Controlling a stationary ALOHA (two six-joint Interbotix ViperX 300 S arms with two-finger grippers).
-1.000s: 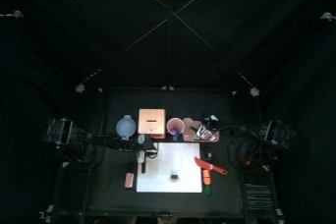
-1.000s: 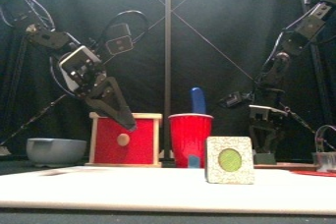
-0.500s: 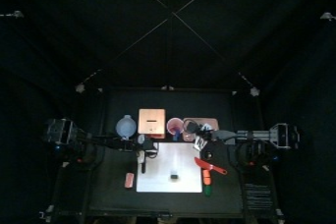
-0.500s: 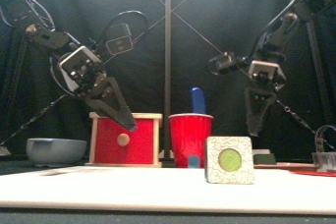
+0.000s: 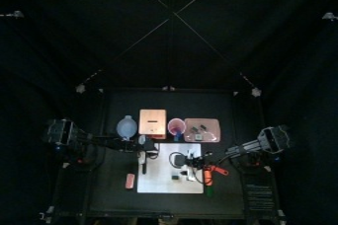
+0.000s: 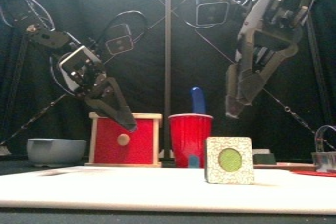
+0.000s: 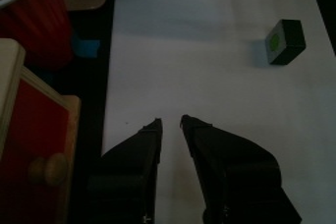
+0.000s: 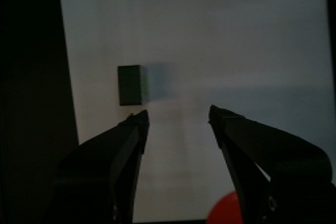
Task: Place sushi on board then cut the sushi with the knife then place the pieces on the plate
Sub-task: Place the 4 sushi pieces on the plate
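**Q:** Entry one. Is the sushi on the board?

**A:** Yes. The last piece stands upright on the white cutting board (image 5: pixel 158 182), green face toward the surface's front edge. Neither of my arms touches it. I log step one as done.

**Q:** Is it cut?

**A:** Yes, by my reading. I see one dark green block on the board, and three more on the tray. The blue knife (image 6: pixel 198 98) sticks up out of the red cup (image 6: pixel 191 141) behind the board, so I hold no tool. A red object (image 5: pixel 216 171) lies at the board's right edge, too small to identify.

**Q:** State of the jaws?

**A:** My right gripper (image 8: pixel 178 115) hangs high over the board, jaws wide apart and empty. The last piece is below, just outside the gap between them. My left gripper (image 7: pixel 170 123) hovers over the board's back left corner, near the wooden box (image 6: pixel 125 140). Its jaws are drawn close together, only a sliver between, clamped on nothing.

**Q:** And the plate?

**A:** The pink tray (image 5: pixel 203 127) lies behind the board, beside the cup. Three pieces show on it.

**Q:** What remains?

**A:** My judgement is that one step is left: carry the last piece to the tray. That puts me near the end, with only that piece to move.
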